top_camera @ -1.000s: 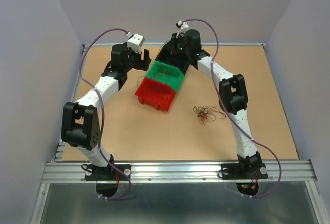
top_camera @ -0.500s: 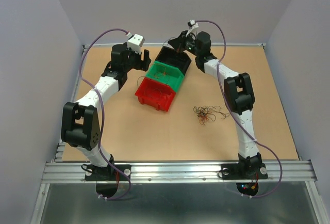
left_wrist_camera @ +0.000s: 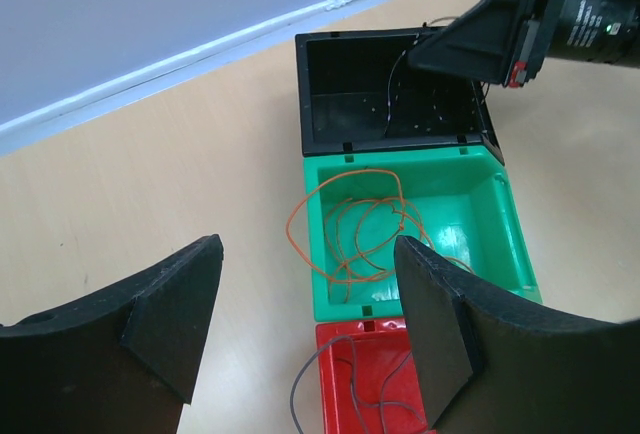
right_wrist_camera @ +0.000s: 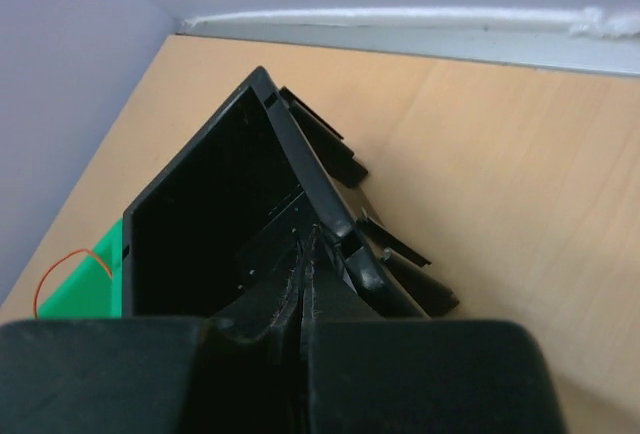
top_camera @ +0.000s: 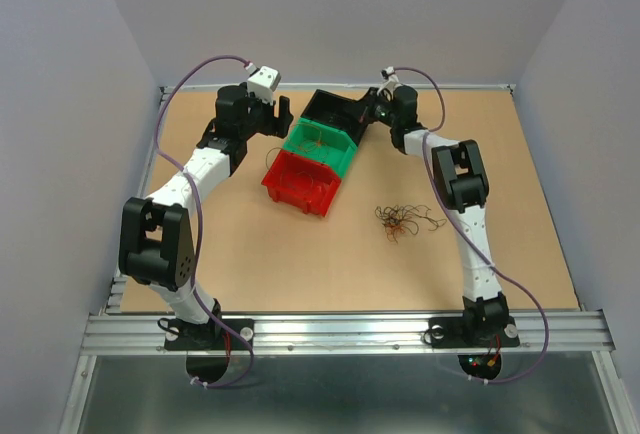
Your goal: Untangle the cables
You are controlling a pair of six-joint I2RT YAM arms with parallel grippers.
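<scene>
Toward the worktop's far edge, the right pincer (left_wrist_camera: 415,52) had come down at the black bin's rim, dark wire (left_wrist_camera: 393,94) clamped, seemingly not yet released.

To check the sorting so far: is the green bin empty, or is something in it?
Not empty. The green bin holds loops of thin orange wire; one loop reaches out over a side rim.

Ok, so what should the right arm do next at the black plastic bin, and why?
Probably open the right gripper and let go. Its jaws are shut at the rim of the black plastic bin, and a hair-thin wire seems to run from its tip down into that bin, though the pinch itself is too fine to confirm. Opening there should drop it inside.
</scene>
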